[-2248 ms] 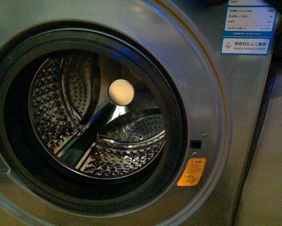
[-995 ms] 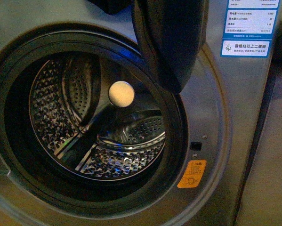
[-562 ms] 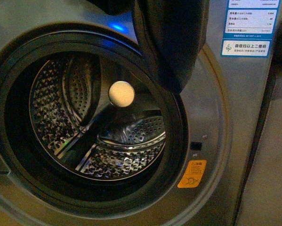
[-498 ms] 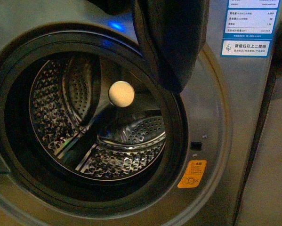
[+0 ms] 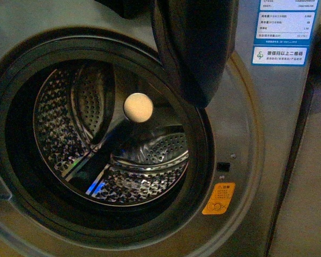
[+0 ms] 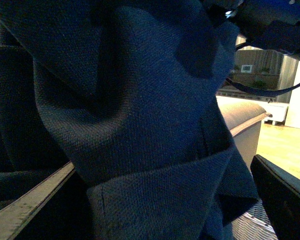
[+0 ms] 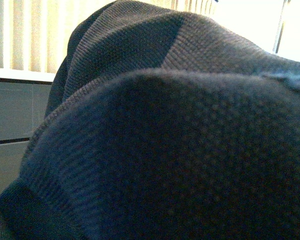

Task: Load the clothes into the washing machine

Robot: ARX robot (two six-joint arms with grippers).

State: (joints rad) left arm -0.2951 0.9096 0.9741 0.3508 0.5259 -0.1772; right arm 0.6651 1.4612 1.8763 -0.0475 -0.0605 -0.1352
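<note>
The washing machine is grey, and its round black-rimmed porthole stands open onto the perforated steel drum. The clothes, a dark navy garment, hang from above over the porthole's upper right rim, outside the drum. In the left wrist view the same fabric fills most of the picture. My left gripper is open, with its fingers on either side of the hanging cloth. Knitted dark fabric covers the right wrist view and hides my right gripper, which is shut on the clothes.
An orange warning sticker sits at the lower right of the porthole, and blue-white labels are at the upper right. A woven basket edge and a beige padded piece show behind the cloth.
The clothes came down into the front view from the top and now hang almost still over the rim. A blue glint has shifted from the panel to the drum's floor.
</note>
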